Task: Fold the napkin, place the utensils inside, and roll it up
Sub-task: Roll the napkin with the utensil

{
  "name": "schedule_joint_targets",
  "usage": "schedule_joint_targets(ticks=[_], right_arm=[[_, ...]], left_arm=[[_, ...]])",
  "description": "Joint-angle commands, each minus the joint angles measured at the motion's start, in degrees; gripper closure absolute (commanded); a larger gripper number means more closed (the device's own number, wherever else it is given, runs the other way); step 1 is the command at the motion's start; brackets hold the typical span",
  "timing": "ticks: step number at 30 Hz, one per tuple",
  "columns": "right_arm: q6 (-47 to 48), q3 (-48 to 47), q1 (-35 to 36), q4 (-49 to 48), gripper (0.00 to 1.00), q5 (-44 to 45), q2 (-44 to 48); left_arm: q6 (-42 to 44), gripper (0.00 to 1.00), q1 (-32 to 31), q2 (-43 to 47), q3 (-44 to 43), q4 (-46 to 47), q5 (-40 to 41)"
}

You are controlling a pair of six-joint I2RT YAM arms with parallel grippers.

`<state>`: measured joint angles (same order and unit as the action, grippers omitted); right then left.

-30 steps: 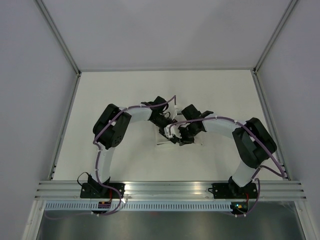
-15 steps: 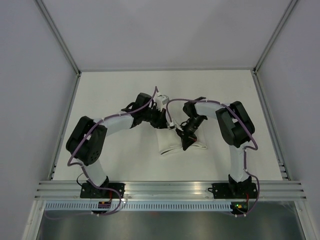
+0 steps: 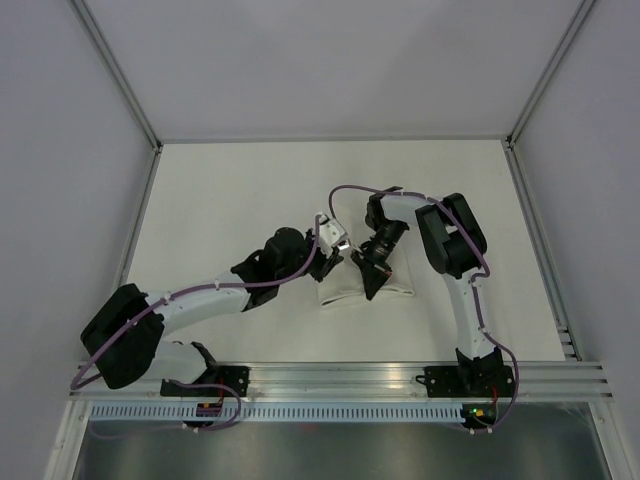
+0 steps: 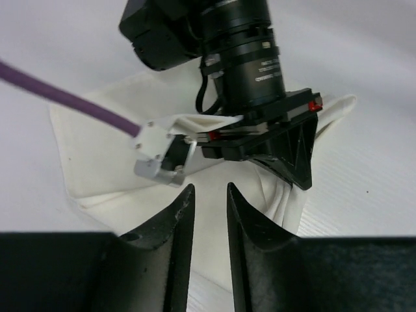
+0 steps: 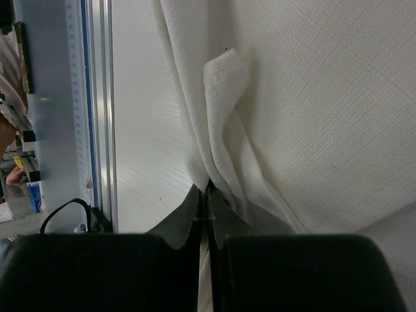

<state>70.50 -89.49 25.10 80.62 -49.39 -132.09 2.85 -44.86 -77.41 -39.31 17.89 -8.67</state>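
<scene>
We find the napkin point(image 3: 345, 291) bunched at frame centre on the table point(image 3: 230, 200). Right gripper point(image 5: 204, 190): jaws closed, pinching a napkin fold. Left gripper point(image 4: 209, 190): jaws slightly parted, empty, raised above the napkin's left edge.

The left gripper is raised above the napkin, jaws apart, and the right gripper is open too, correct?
Not quite. The right gripper is shut, pinching a fold of the napkin, as the right wrist view shows. The left gripper does have its jaws apart, raised above the napkin.
</scene>
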Motion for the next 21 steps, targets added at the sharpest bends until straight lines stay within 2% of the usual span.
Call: schedule_joint_targets(ticks=[1,2,7,10,21], right_arm=[[0.9,-2.2,-0.5,-0.6,0.93,0.7,-2.2],[0.4,-2.5,-0.6,-0.6,0.93,0.8,-2.6],[-0.6,-3.4,-0.6,-0.3,0.93,0.8,-3.3],[-0.9,-4.1,-0.6,0.2,0.93,0.9,-4.0],[-1.2,-5.0,-0.6,0.9,0.94,1.0,-4.9]], left_arm=[[11.7,0.68,-6.7,1.3,0.3,2.9,8.5],[14.6,0.66,-8.2,0.9,0.0,2.7,11.7],[23.1,0.63,-18.2,-5.9,-1.9,1.7,17.5],[26.5,0.61,-21.3,-10.8,-2.9,3.4,19.4],[32.1,0.54,-23.8,-21.7,-5.5,8.9,19.7]])
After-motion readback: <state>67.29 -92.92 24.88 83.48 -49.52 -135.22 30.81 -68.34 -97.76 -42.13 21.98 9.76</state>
